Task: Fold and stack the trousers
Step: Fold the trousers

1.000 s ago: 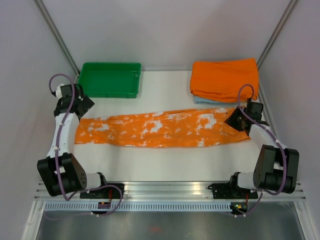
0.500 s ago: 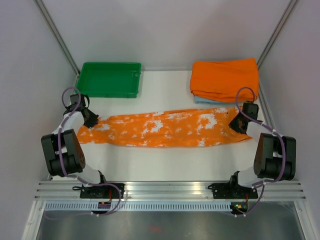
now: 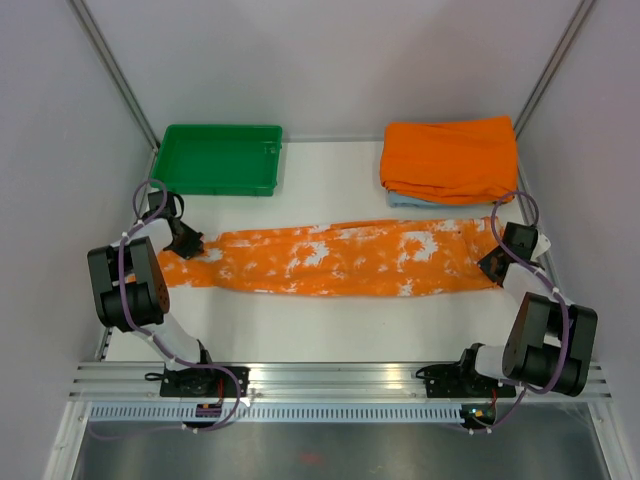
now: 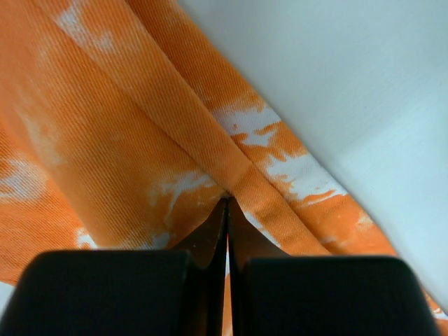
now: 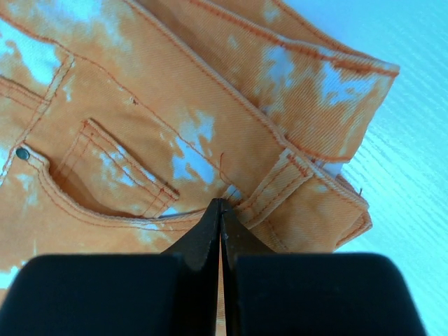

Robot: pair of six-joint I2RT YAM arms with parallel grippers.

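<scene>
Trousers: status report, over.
Left gripper shut on leg end, right gripper shut on waistband. Trousers stretched flat across table. Folded orange cloth close behind waist end.

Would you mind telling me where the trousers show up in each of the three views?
Top external: trousers lie across the middle, left to right.
Left wrist: trousers fill left and centre.
Right wrist: trousers fill most, waistband and pocket showing.
Shared landmark: white table, upper right in left wrist, right edge in right wrist.

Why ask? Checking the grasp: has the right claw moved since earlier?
Yes: the right claw moved rightward and nearer, away from the folded orange cloth.
</scene>
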